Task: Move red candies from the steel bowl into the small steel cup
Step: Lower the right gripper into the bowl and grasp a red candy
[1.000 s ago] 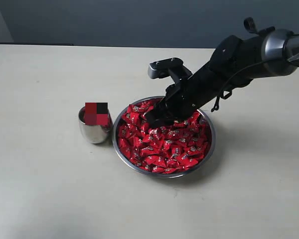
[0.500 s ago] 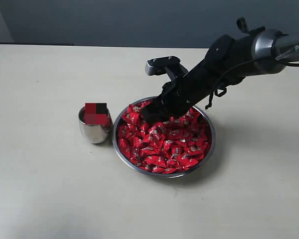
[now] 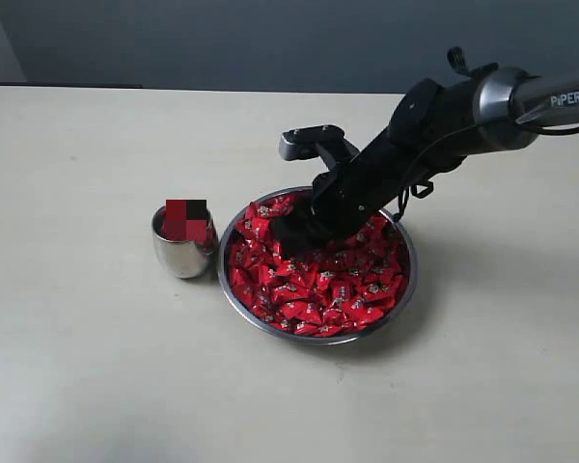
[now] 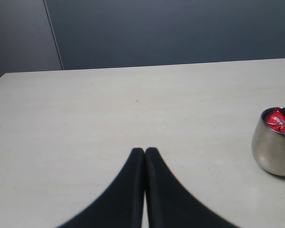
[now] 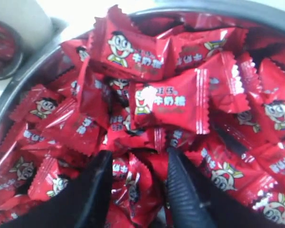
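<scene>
While the left tool is pressed together, the right tool stands spread among red candies pointing every way in the steel bowl.

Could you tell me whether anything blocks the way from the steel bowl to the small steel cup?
Nothing visible does: the small steel cup stands right beside the steel bowl, uncovered, with no object between them.

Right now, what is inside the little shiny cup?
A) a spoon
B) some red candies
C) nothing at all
B, because in the left wrist view red candies peek over the rim of the small steel cup.
</scene>
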Robot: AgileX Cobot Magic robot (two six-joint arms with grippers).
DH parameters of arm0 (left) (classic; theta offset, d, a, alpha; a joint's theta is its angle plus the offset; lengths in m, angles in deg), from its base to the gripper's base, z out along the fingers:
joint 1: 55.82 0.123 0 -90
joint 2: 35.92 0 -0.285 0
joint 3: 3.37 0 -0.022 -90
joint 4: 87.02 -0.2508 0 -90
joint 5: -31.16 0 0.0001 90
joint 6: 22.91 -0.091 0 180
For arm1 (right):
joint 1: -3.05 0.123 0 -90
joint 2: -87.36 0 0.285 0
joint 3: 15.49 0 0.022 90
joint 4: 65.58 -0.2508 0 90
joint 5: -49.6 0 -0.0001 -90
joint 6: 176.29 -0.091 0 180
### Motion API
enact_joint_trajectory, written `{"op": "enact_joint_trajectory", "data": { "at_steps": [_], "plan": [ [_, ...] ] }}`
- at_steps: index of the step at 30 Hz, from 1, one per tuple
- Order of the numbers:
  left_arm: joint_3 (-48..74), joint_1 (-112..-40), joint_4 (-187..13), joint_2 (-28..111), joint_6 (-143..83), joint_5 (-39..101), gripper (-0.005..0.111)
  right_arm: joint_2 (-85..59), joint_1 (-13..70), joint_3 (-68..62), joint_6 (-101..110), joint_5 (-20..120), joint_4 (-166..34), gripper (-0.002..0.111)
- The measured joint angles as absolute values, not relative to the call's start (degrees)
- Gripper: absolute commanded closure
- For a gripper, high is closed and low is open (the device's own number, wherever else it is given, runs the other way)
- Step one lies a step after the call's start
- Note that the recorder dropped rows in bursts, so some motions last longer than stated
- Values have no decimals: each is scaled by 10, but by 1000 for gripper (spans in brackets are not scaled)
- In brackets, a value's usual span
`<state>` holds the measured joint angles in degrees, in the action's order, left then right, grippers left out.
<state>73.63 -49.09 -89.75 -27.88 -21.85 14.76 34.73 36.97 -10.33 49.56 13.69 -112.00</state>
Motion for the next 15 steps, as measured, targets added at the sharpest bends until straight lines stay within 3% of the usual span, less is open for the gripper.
{"op": "enact_joint_trajectory", "data": {
  "at_steps": [15],
  "plan": [
    [736, -491, -898, -279, -219, 148, 106, 347, 370, -103, 439, 128, -1051, 76]
  ]
}}
